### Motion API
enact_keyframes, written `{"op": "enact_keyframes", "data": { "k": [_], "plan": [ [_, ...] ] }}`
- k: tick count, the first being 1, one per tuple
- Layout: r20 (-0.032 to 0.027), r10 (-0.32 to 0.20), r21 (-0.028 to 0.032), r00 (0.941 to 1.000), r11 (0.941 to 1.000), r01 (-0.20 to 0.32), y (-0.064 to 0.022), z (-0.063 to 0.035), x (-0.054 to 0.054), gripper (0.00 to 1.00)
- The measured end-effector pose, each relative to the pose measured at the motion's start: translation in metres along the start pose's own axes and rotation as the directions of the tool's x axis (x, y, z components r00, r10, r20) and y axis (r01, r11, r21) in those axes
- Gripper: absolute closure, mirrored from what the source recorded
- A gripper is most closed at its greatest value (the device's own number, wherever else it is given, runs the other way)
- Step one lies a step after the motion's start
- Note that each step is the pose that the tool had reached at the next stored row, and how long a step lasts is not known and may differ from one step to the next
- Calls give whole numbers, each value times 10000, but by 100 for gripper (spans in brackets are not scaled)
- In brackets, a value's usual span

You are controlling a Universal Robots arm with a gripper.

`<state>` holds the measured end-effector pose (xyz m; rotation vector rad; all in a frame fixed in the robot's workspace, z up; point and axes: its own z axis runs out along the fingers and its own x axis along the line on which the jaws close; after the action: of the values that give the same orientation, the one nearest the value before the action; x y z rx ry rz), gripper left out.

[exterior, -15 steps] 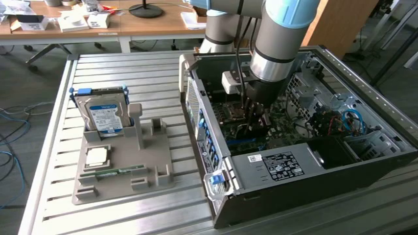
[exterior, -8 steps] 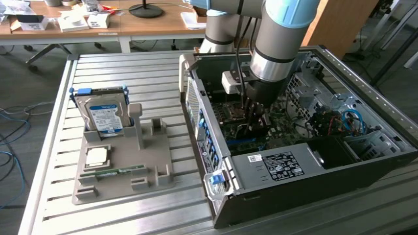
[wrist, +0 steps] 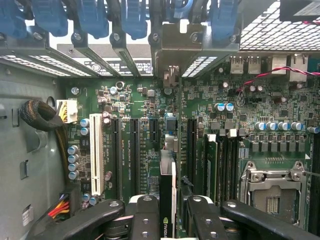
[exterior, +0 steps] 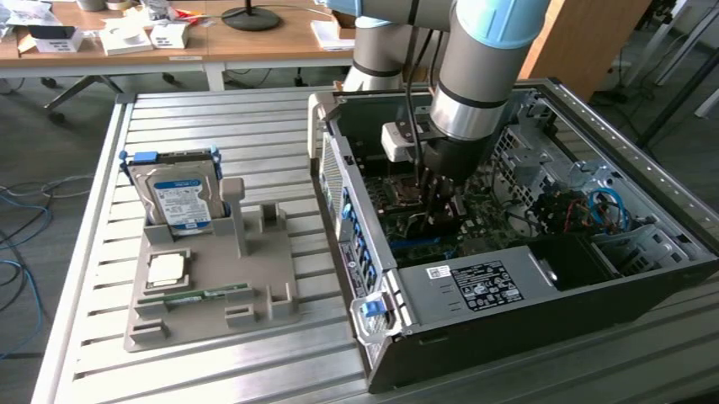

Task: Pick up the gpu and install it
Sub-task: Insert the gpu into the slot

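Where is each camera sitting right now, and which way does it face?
Exterior view: off the arm, raised, looking down on the table and open computer case; the arm shows reaching into it.
Wrist view: on the wrist, facing along the gripper at the motherboard; its fingers show clamped on the gpu.
Shared: the motherboard inside the case and the gripper.

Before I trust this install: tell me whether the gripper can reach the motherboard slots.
Probably yes. The gripper, holding the gpu edge-on, hangs inside the open case right over the black slots; no cable crosses them.
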<state>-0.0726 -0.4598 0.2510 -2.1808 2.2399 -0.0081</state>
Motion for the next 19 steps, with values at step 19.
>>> {"op": "enact_keyframes", "data": {
  "k": [19],
  "plan": [
    [6,-3,214,10000,9998,3,19,-1,0,74]
  ]
}}
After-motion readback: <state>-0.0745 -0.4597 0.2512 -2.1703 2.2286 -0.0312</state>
